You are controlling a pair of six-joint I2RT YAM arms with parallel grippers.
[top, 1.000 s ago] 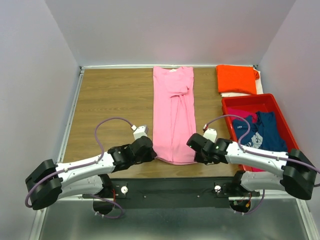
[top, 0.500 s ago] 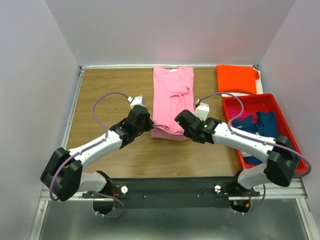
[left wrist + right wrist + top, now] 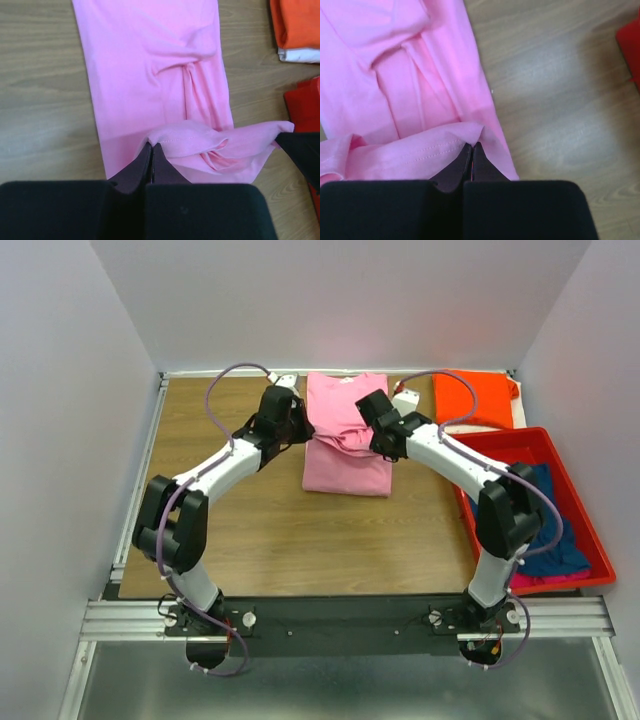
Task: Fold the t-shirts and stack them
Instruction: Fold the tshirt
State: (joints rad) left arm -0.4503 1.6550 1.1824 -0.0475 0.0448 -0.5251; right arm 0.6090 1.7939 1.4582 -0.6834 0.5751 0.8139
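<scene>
Two grippers: left gripper and right gripper are squeezing shut on the pink t-shirt hem.
Fold: they should be laying it flat, corners even.

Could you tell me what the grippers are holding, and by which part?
Left gripper and right gripper each pinch the pink t-shirt at a corner of its hem.

Pink tee lies lengthwise at far centre of desk, near hem doubled back over body, hem corners pinched in left tool and right tool. Orange tee folded flat, far right. Navy tee and magenta tee crumpled in red bin.
</scene>
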